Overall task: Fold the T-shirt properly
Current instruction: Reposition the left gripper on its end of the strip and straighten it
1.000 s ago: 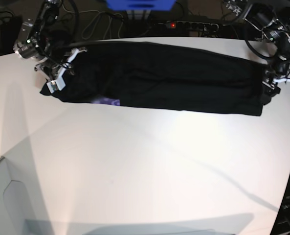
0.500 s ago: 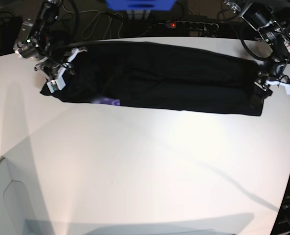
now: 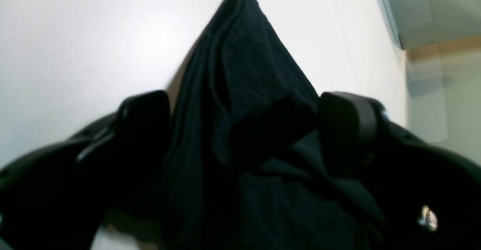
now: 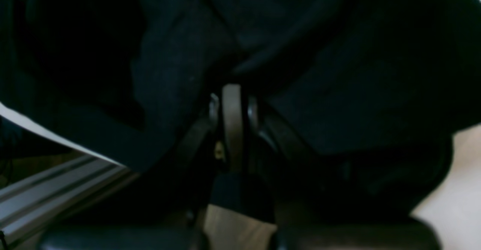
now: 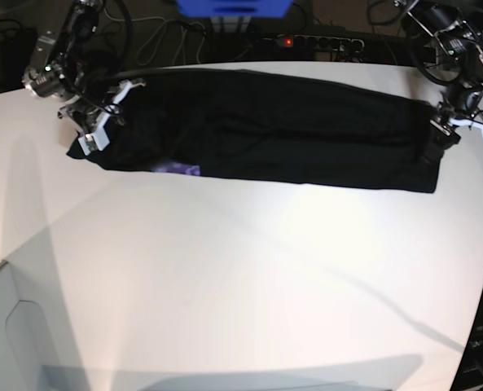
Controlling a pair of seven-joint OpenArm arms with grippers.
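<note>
We note the left gripper (image 5: 459, 124) has shifted slightly at the worktop's (image 5: 225, 285) far right edge, jaws apart astride the T-shirt (image 5: 274, 130), while the right gripper (image 5: 103, 114) stays clamped on its other end, so the next fold awaits a left grasp.

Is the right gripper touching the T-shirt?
Touching. The right wrist view shows the right gripper with its jaws pressed together and the T-shirt bunched right against them; whether cloth is pinched between them is not clear.
</note>
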